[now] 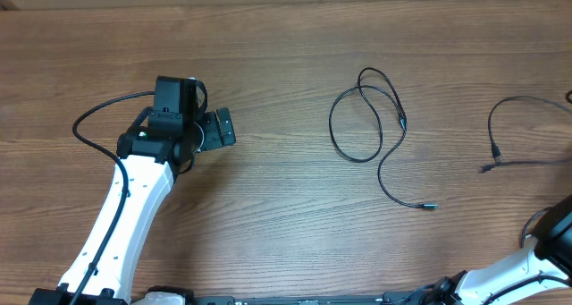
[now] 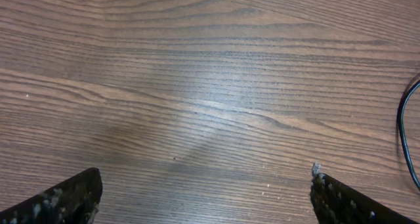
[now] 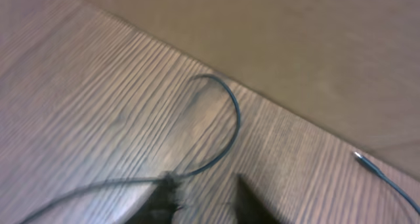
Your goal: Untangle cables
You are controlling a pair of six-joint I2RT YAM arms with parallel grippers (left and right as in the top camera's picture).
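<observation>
One thin black cable [image 1: 365, 117] lies in a loose loop at the table's middle, its plug end [image 1: 429, 205] toward the front. A second cable [image 1: 503, 126] lies at the right and runs off the right edge. My left gripper [image 1: 222, 128] is open and empty over bare wood, well left of the loop; its wrist view [image 2: 207, 188] shows only a bit of cable [image 2: 401, 129] at the right edge. My right gripper [image 3: 207, 192] is out of the overhead view. In its blurred wrist view the fingers are slightly apart, and a cable [image 3: 231, 119] touches the left fingertip.
A silver-tipped plug [image 3: 358, 156] lies near the table's far edge in the right wrist view. The right arm [image 1: 554, 238] enters at the bottom right. The left arm's own thick wire [image 1: 98, 113] arcs at the left.
</observation>
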